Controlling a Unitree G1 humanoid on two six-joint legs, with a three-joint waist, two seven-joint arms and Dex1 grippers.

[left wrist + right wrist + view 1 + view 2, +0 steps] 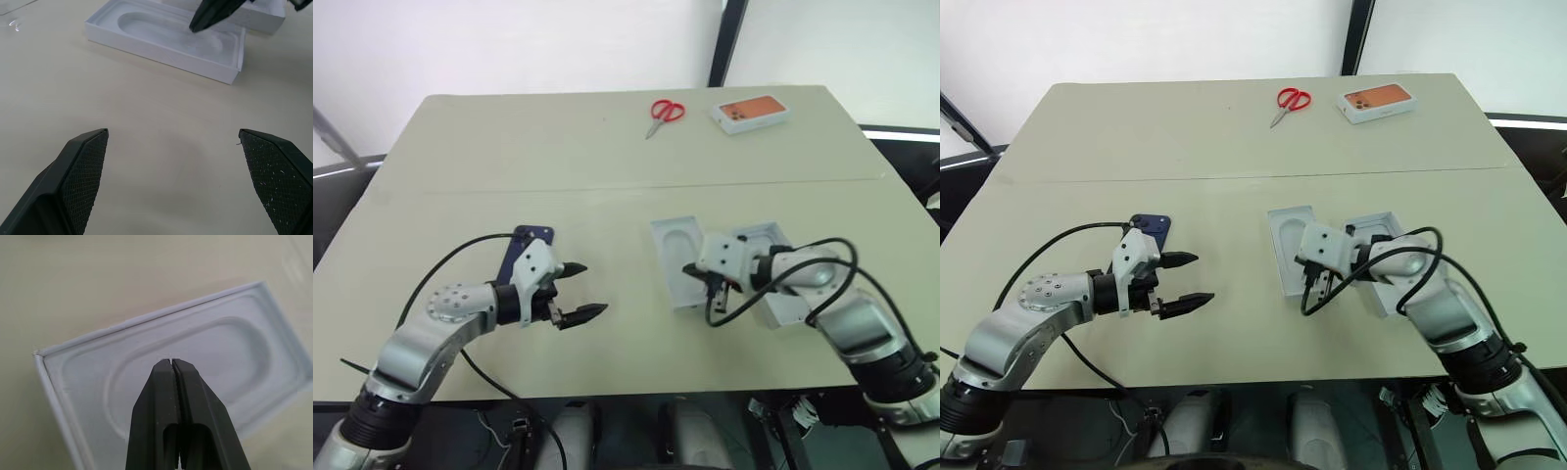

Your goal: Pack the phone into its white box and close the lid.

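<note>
navy phone (532, 235), red scissors (664, 113), white insert (677, 259)

I'm looking down on a pale beige table (607, 157) that takes up most of my view; a thin seam runs across its top from side to side. Beyond its far edge stands a white wall (509, 44), evenly lit, with a dark upright post (727, 41) splitting it toward the right. A dark slanted bar (333, 137) shows at the far left. The floor (337, 211) off the table's left side looks dark. Light is soft and flat, with faint shadows on the tabletop.
</note>
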